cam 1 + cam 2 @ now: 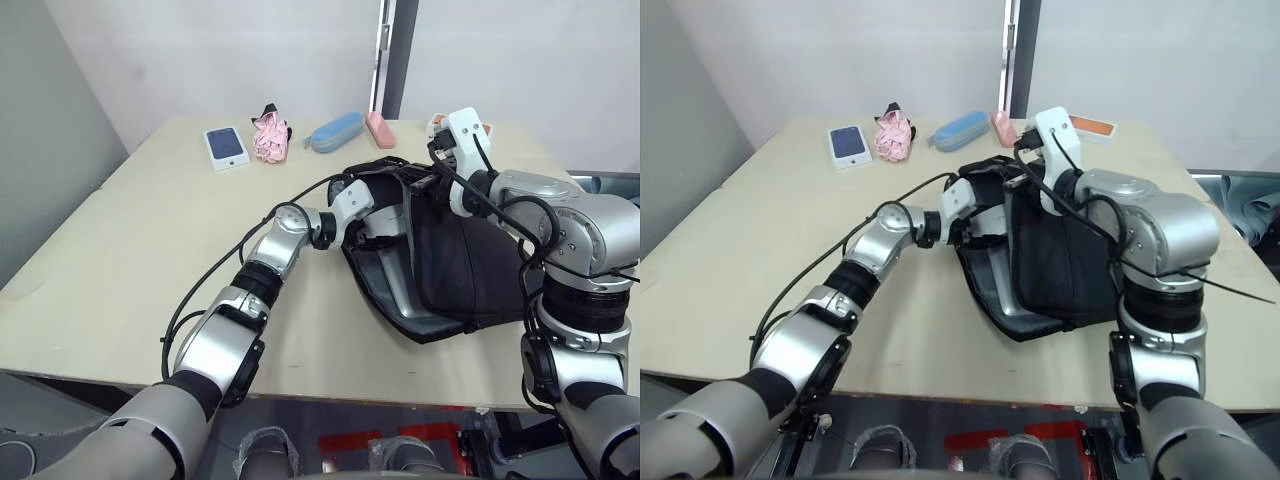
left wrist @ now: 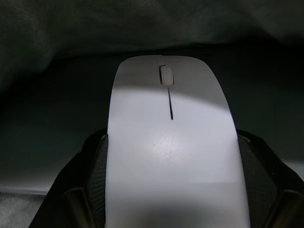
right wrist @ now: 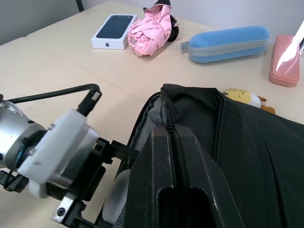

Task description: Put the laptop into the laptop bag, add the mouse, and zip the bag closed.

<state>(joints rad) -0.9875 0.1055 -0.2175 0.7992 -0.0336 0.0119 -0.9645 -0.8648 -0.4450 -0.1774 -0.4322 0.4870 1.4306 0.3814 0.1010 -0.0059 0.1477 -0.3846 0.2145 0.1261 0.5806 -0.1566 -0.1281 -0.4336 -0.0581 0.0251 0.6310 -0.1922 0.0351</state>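
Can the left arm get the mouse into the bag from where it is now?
Probably yes. The left gripper holds the mouse right at the laptop bag mouth, and the right gripper pinches the bag's upper edge and lifts it, which leaves the opening free. Dark lining lies just ahead of the mouse.

- A pale wooden table [image 1: 120, 260] stands against a plain white wall [image 1: 230, 50].
- A dark vertical post [image 1: 392, 55] splits the wall behind the table's far edge.
- A grey side wall [image 1: 40, 130] rises at the left.
- Red floor markings [image 1: 350, 440] show below the near edge.
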